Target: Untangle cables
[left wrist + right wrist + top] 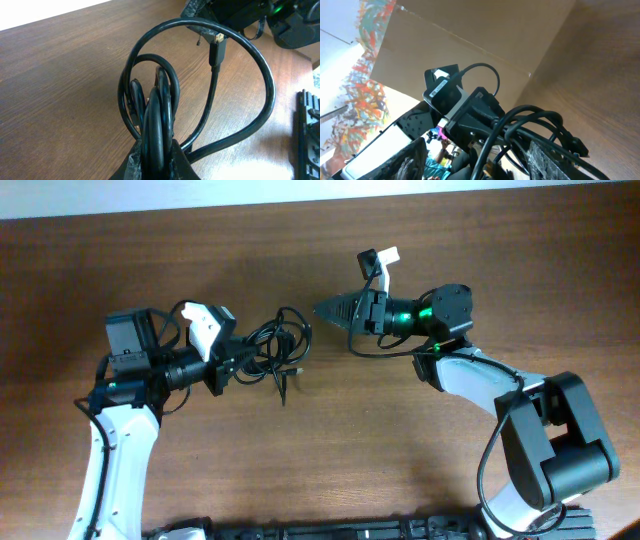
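Left gripper was clamped on the near end of the cables. The clump sat between the two arms, long axis running left to right. Right gripper (jaws apart, holding nothing) pointed at the far loop, just beside it.

Open tabletop all around cables
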Robot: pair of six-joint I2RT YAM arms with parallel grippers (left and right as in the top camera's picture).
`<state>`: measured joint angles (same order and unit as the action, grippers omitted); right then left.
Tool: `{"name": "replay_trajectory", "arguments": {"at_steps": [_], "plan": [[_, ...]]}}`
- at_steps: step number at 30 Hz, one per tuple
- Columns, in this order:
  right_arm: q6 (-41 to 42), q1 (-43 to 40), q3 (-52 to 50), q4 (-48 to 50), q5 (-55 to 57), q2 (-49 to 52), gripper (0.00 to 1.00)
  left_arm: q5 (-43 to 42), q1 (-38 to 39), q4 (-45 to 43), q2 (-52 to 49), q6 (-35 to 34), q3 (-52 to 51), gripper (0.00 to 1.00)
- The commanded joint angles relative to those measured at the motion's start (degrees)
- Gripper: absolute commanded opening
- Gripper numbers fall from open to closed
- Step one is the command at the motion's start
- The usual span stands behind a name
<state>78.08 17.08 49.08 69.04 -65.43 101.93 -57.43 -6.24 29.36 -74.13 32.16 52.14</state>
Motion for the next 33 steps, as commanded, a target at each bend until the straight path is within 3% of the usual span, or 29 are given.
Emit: {"name": "replay_trajectory", "arguments": {"at_steps": [1,10,16,22,25,27,29,33], "plan": [[0.37,2.47,0.50,0.15,-0.48,-0.96,0.64,-1.44,-0.07,-0.31,0.55,1.16,0.50,0.00],[-2.75,6.62,0.50,-1.66,1.81,-0.94,0.64,-2.62,8.39,-0.33,0.55,1.16,0.50,0.00],[0.87,4.48,0.66,8.94,8.76,-0.94,0.64,1.33,16.04,0.31,0.55,1.14,0.50,0.00],[-0.68,2.19,0.66,9.22,9.81,-0.94,0.64,9.53,19.50,0.31,0.55,1.11,0.50,0.00],[-11.02,-1.75,0.66,4.61,4.42,-0.94,0.64,15.30,19.34,0.26,0.55,0.83,0.52,0.00],[-16.00,-4.87,0.66,-5.62,2.10,-0.94,0.64,17.99,19.06,0.24,0.61,0.85,0.52,0.00],[-16.02,-6.51,0.66,-13.77,0.17,-0.94,0.64,18.10,18.93,-0.20,0.66,0.85,0.52,0.00],[-15.91,-5.53,0.66,-15.72,-7.98,-0.94,0.63,20.26,18.86,-2.43,0.66,0.85,0.52,0.00]]}}
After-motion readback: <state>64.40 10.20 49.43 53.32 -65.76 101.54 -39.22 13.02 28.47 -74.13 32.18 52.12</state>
